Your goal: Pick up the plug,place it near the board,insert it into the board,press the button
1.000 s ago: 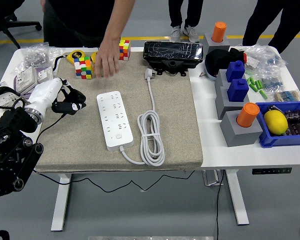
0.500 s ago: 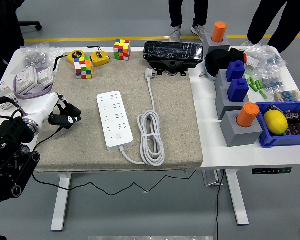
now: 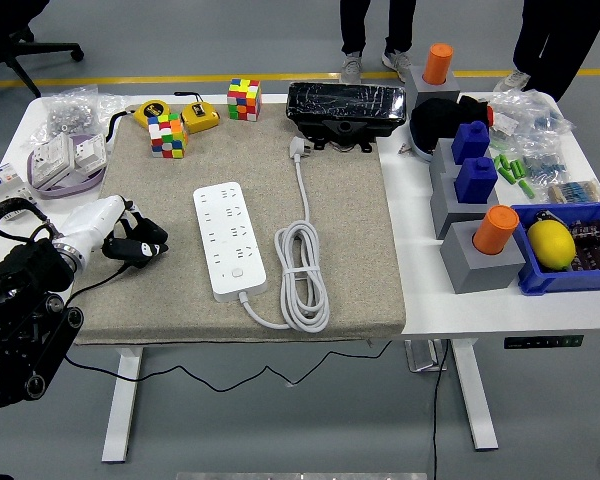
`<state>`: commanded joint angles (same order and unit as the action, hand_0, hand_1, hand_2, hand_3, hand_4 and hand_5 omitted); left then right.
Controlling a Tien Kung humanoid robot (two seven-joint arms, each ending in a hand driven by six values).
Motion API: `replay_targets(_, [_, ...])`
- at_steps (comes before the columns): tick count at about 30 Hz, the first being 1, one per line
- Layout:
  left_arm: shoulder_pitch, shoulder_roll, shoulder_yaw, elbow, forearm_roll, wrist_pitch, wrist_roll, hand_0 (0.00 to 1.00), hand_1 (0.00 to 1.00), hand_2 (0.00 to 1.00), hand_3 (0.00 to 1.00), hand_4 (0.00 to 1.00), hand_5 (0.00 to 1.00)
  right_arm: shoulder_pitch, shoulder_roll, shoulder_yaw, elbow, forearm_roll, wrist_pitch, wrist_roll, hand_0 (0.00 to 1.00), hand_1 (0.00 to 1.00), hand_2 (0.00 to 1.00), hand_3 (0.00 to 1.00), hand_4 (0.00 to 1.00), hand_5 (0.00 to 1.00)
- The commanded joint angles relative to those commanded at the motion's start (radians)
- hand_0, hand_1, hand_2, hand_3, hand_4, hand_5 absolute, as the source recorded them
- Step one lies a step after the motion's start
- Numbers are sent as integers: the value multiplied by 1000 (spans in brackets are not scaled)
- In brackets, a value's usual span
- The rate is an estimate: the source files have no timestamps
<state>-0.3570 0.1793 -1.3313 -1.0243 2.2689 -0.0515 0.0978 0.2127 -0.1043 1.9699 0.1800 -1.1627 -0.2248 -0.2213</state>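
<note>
The plug [image 3: 299,148] lies on the tan mat [image 3: 360,260] at the far side of the desk [image 3: 420,300], just in front of the black case [image 3: 346,108], its white cord running back to a coil [image 3: 302,272] beside the power board [image 3: 230,239], so it sits in none of the sockets. My left hand [image 3: 132,245] hovers low over the mat's left edge, well apart from both plug and board, its dark fingers [image 3: 146,247] curled on nothing, and my right hand is out of sight. As I judge it, fetching the plug, inserting it and pressing the button [image 3: 237,271] all remain.
</note>
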Motion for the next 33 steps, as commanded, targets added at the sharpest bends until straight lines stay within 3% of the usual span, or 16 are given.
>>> replay_targets(16, [-4, 5, 13, -9, 0, -26, 7, 334, 197, 296, 470, 982, 382, 0, -2, -3, 0, 2, -1, -4, 782, 693, 709, 755, 998, 998])
replay_targets(33, [-14, 10, 3, -26, 0, -25, 4, 348, 202, 309, 488, 998, 412, 3, -1, 4, 0, 2, 1, 3, 782, 693, 710, 755, 998, 998])
